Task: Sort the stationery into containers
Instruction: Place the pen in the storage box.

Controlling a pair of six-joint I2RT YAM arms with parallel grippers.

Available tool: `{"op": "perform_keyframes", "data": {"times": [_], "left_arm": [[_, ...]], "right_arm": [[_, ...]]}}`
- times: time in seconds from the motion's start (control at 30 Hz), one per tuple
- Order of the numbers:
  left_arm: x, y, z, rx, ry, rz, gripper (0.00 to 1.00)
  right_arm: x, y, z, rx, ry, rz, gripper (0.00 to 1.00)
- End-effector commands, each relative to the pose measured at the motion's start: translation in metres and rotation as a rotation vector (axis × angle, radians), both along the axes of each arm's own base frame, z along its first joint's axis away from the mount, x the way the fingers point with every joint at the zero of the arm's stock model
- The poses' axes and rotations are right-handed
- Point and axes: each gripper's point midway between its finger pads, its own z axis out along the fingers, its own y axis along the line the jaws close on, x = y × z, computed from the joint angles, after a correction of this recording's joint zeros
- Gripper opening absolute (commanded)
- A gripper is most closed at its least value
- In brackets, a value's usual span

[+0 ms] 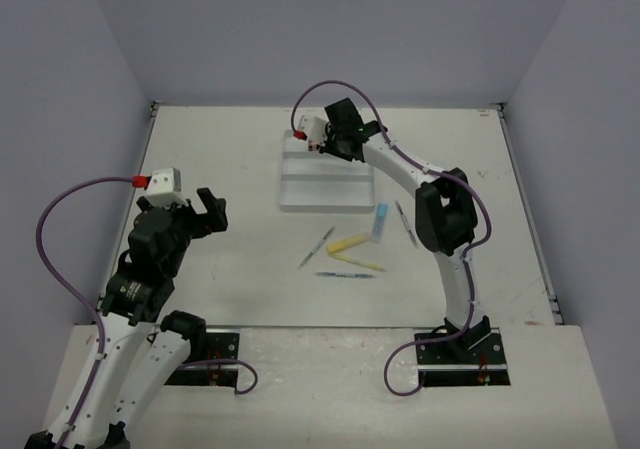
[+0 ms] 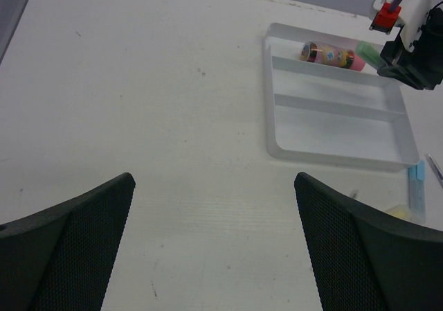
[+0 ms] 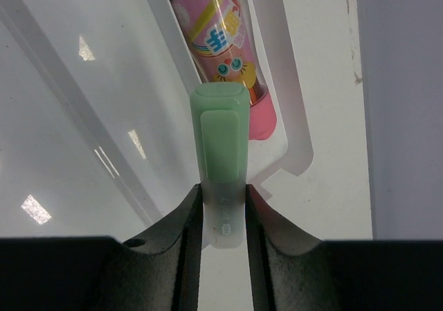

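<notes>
Nearest the lens in the right wrist view, the right gripper (image 3: 223, 207) is closed to a narrow gap on the clear lower barrel of a mint-green plastic highlighter (image 3: 220, 138). One dark finger presses on each side, and the cap points away from the camera. The highlighter hangs over the end of the outer compartment of the white, shallow three-compartment plastic tray (image 3: 287, 117). Its cap overlaps the end of a stubby pink printed tube (image 3: 220, 44) lying in that compartment; I cannot tell whether the two touch.

The left gripper (image 2: 214, 245) is spread wide above the white table (image 2: 138, 82), holds nothing, and sits well apart from the tray.

The top view shows me the loose items, lying on the table near the tray's near-right corner: a light-blue highlighter (image 1: 380, 222), a yellow highlighter (image 1: 348, 242) and several thin pens (image 1: 316, 247). Both wrist views show me the tube lying lengthwise in the far compartment, which the right arm covers from above.
</notes>
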Motion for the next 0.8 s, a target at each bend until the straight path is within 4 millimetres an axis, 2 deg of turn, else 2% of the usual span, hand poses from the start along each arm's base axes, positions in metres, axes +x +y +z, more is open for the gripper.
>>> {"op": "perform_keyframes", "data": {"times": [0.0, 0.13, 0.23, 0.3, 0.47, 0.57, 0.6, 0.63, 0.7, 0.73, 0.77], "left_arm": [[0.002, -0.001, 0.007, -0.003, -0.030, -0.007, 1.00], [0.002, -0.001, 0.006, 0.001, -0.026, -0.004, 1.00], [0.002, 0.000, 0.006, 0.005, -0.023, 0.001, 1.00], [0.002, 0.001, 0.005, 0.006, -0.021, 0.002, 1.00], [0.004, 0.000, 0.003, 0.012, -0.006, -0.002, 1.00], [0.007, -0.005, 0.002, 0.021, 0.006, -0.027, 1.00], [0.010, -0.009, -0.001, 0.026, 0.018, -0.048, 1.00], [0.013, -0.017, -0.003, 0.026, 0.034, -0.090, 1.00], [0.021, -0.038, -0.006, 0.011, 0.085, -0.184, 1.00], [0.028, -0.055, -0.009, -0.012, 0.129, -0.253, 1.00], [0.032, -0.071, -0.016, -0.016, 0.171, -0.306, 1.00]], "right_arm": [[0.010, 0.011, 0.015, 0.013, -0.063, 0.043, 0.08], [0.003, 0.013, 0.005, 0.021, -0.027, 0.040, 0.29], [-0.002, 0.014, 0.003, 0.020, -0.009, 0.034, 0.40], [-0.004, 0.014, 0.005, 0.029, -0.004, 0.034, 0.44], [-0.009, 0.020, 0.030, 0.090, -0.017, 0.038, 0.52], [-0.008, 0.015, 0.054, 0.129, -0.050, -0.006, 0.50], [-0.004, 0.008, 0.066, 0.163, -0.067, -0.066, 0.49], [-0.004, -0.002, 0.087, 0.239, -0.086, -0.162, 0.49], [-0.016, -0.029, 0.132, 0.430, -0.108, -0.366, 0.49], [-0.021, -0.048, 0.146, 0.508, -0.112, -0.460, 0.49], [-0.036, -0.062, 0.161, 0.617, -0.105, -0.563, 0.49]]}}
